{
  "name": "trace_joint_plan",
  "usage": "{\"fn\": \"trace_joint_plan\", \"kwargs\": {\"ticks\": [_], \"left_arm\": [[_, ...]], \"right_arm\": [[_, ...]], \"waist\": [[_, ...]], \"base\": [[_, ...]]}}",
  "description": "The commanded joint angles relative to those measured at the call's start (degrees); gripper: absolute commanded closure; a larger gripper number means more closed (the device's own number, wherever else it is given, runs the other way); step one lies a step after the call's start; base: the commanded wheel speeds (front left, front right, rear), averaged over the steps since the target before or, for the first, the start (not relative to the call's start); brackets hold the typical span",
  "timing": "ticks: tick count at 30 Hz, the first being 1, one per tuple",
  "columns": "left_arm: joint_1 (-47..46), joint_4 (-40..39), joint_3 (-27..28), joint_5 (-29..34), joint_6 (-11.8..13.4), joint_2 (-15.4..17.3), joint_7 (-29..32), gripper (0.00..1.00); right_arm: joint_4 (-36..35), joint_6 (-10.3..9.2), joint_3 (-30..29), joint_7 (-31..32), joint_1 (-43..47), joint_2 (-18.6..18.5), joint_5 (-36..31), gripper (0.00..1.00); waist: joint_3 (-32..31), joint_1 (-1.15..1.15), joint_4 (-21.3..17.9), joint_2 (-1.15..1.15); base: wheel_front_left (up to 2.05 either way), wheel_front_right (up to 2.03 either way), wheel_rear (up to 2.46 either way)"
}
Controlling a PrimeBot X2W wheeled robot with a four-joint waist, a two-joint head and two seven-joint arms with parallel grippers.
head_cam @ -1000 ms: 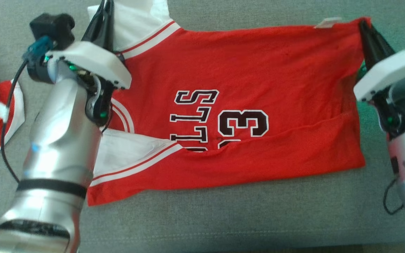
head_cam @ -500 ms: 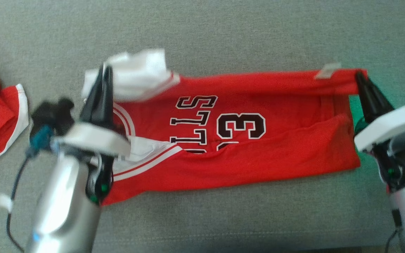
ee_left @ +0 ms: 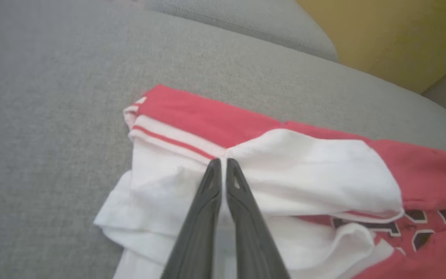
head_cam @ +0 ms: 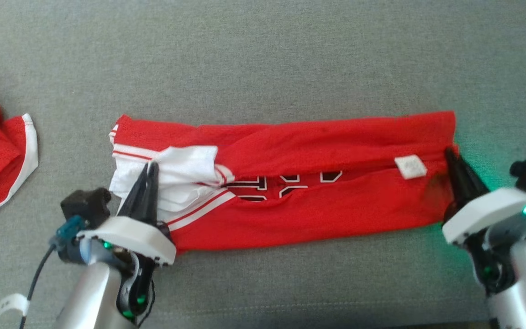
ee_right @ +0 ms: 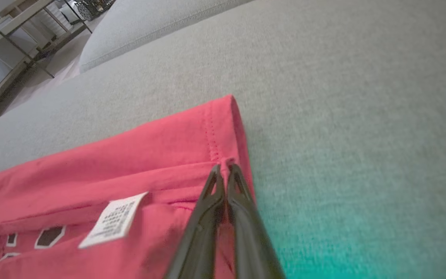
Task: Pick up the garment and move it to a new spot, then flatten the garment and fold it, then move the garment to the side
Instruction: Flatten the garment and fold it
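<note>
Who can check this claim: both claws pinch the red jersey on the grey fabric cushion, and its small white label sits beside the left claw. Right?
Wrong side. The small white label sits beside the right claw, as the head view shows. Both claws do pinch the red jersey on the grey fabric cushion.

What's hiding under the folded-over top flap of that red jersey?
Between the flaps of the red jersey, slivers of black-and-white lettering peek out. The rest of the print is covered, as is the grey cushion beneath.
</note>
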Motion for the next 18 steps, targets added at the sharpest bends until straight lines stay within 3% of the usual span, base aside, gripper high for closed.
{"fn": "trace_joint_plan", "kwargs": {"ticks": [1,9,18], "left_arm": [[0.14,-0.75,1.51,-0.42,0.3,0.62,0.38,0.0],[1.48,0.02,2.13,0.14,1.75,0.94,-2.43,0.0],[3.52,-8.98,4.22,4.71,6.26,1.41,-6.03,0.0]], "right_arm": [[-2.19,-0.04,0.69,-0.01,1.15,0.22,-0.96,0.0],[-5.66,-0.04,-0.22,-3.17,4.28,2.79,-5.37,0.0],[-14.19,-0.04,-1.16,-10.98,5.45,4.31,-13.84,0.0]], "waist": [[-0.22,0.0,-0.15,0.0],[-1.88,0.0,-0.86,0.0],[-4.93,0.0,-1.33,0.0]], "base": [[0.0,0.0,0.0],[0.0,0.0,0.0],[0.0,0.0,0.0]]}}
